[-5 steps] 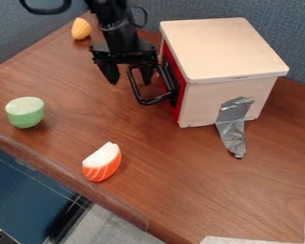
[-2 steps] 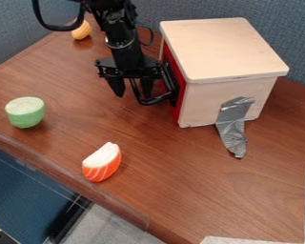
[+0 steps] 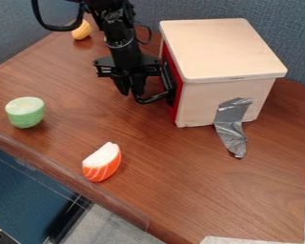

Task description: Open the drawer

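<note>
So the fingers of the black gripper [image 3: 131, 93] have come in closer together since the last frame, and the wooden box [image 3: 222, 47] has nudged a tiny bit left. The hand's up in the upper left of the frame now, clamped on the black handle [image 3: 156, 97], one finger either side of its outer bar.

Biggest thing is the brown wood table [image 3: 180, 167], running across most of the frame. Next is that box, upper right, with the red drawer front [image 3: 169, 66] on its left side, looking closed. The gripper and its arm cover part of the handle (kinda annoying if you want to see the grip). Below the handle it's just table, and the food bits are well apart from it.

A strip of silver tape [image 3: 230, 126] runs down the box's near side onto the table, right of centre. Then there's a green toy piece [image 3: 25, 112] at the left edge, an orange-and-white wedge [image 3: 102, 163] lower left of centre, and a little yellow piece [image 3: 82, 31] up top left, just beside the arm.

My count: one box, one drawer front, one handle, one tape strip, three toy food pieces, one of each kind.
</note>
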`<act>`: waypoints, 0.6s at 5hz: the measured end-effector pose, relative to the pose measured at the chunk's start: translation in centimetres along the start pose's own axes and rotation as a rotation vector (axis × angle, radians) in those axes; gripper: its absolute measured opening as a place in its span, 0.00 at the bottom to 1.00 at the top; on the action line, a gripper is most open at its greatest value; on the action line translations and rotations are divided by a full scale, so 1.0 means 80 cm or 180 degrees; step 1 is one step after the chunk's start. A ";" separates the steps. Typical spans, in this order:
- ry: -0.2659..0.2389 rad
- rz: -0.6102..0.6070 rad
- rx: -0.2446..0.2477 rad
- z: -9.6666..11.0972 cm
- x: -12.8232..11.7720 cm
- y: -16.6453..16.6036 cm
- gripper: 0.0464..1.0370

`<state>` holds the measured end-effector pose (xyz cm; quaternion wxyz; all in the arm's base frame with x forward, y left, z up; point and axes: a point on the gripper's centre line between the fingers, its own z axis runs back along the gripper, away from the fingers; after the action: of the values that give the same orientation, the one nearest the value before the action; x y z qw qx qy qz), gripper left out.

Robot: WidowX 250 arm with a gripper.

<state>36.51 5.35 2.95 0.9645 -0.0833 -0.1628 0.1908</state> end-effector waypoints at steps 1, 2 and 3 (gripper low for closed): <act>0.0022 0.0028 0.0003 0.000 -0.003 0.004 0.28; 0.0035 0.0082 0.0039 0.007 -0.008 0.023 0.27; -0.0029 0.0134 0.0032 0.022 -0.009 0.035 0.23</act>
<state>34.31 7.80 3.76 0.9599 -0.0809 -0.1643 0.2122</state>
